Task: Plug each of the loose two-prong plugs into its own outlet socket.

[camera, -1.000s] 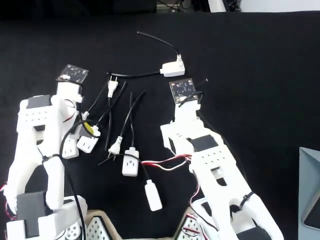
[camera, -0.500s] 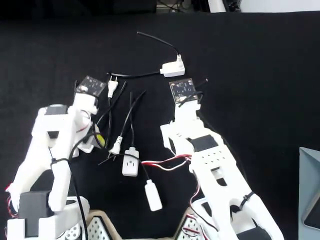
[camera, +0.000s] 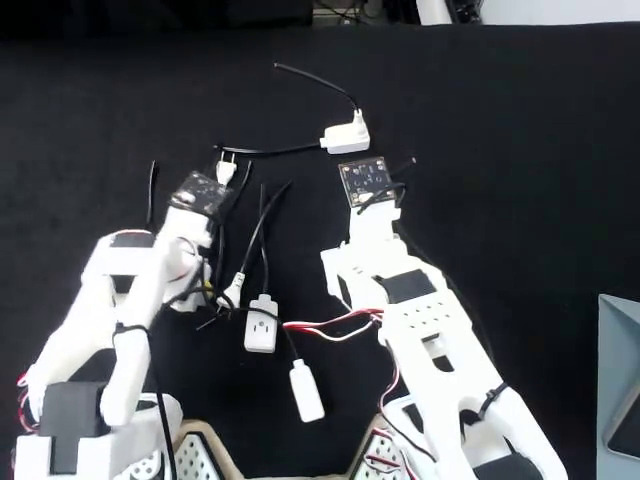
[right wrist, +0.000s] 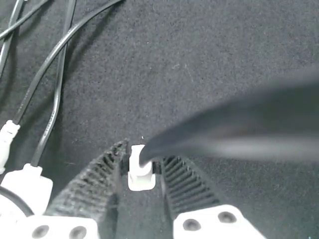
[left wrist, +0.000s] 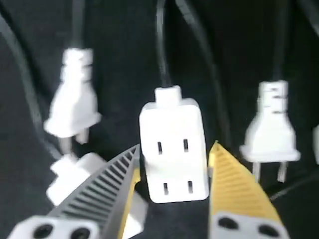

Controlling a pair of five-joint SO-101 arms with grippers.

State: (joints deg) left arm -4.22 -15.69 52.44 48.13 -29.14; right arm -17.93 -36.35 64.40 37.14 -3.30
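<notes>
since a second ago the left arm has swung from the left edge of the high view in over the cord tangle left of centre. the left end effector (left wrist: 175, 148) stands wide, fingers flanking a white socket (left wrist: 172, 132), a loose plug (left wrist: 271, 134) just beside. the right end effector (right wrist: 142, 160) pinches a small plug (right wrist: 139, 175). a socket grasp looks likely next.

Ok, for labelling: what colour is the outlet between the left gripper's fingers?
White outlet; left wrist view.

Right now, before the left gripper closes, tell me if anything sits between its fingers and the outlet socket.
Nothing visible does. The left gripper is open, and the outlet socket lies directly between its fingers.
</notes>
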